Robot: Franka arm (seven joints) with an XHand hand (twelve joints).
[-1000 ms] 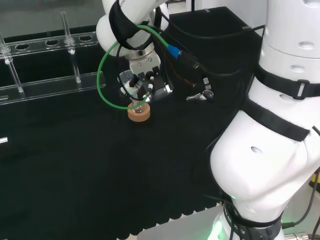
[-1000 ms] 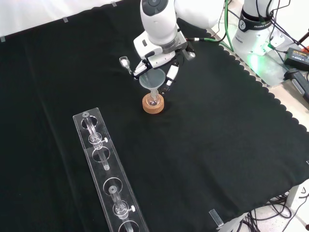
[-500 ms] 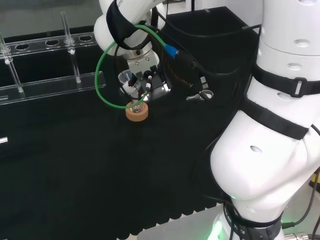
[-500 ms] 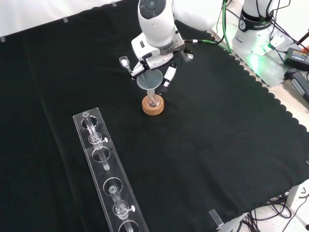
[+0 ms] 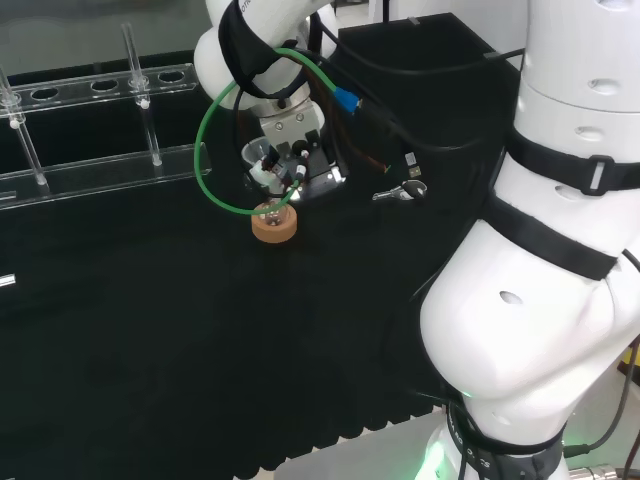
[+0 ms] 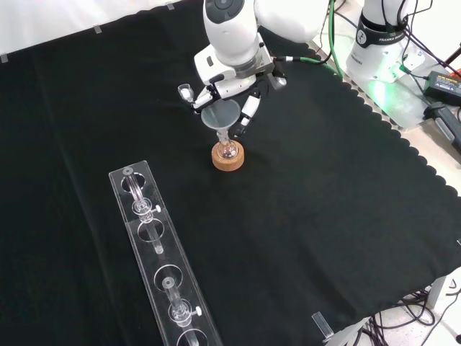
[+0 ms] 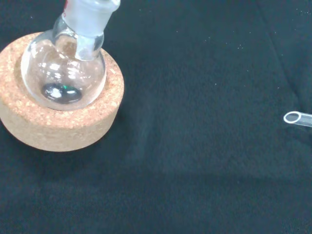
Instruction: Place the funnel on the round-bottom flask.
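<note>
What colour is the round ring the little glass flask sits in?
The cork ring is light brown with darker speckles, under the clear round-bottom flask. The wrist view shows it best.

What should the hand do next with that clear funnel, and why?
Probably lower it straight down. The hand holds the clear funnel with its stem already inside the neck of the round-bottom glass flask on its cork ring, apparently not yet seated.

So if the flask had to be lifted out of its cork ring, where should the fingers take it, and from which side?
By the neck, from above. The flask stands upright with its round belly sunk in the cork ring, so only the neck stands clear. The funnel, held by the hand, has its stem in the neck and would probably have to come out first.
</note>
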